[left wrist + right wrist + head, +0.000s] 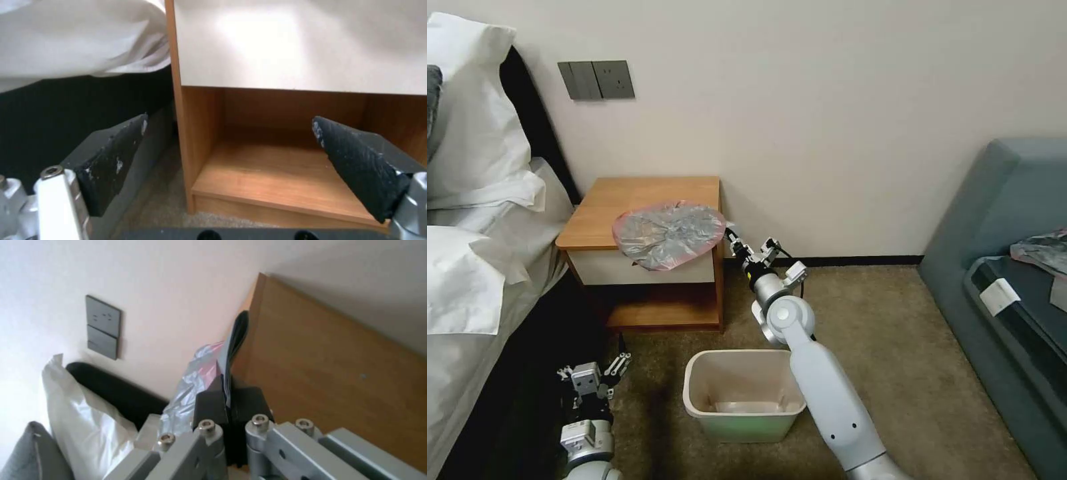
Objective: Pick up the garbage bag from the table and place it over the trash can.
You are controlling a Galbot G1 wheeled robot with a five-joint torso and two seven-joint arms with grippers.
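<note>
Left gripper (602, 377) parked low beside the bed, fingers spread apart, holding nothing. Small orange-brown wooden nightstand table (627, 193): thin wrinkly grey plastic garbage bag with pink rim (668, 233) lies on its front right corner, draping over the drawer front. Right gripper (730, 233) at the table's right edge, fingers pinched together on the bag's rim (209, 373). Cream-beige plastic trash can (744, 395) on the carpet below. Judgement: lift slowly, film is slippery; let the bag hang open before lowering.

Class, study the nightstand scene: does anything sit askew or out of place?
Yes. The garbage bag hangs crumpled over the table's front edge, partly covering the drawer, with the right gripper shut on its edge.
</note>
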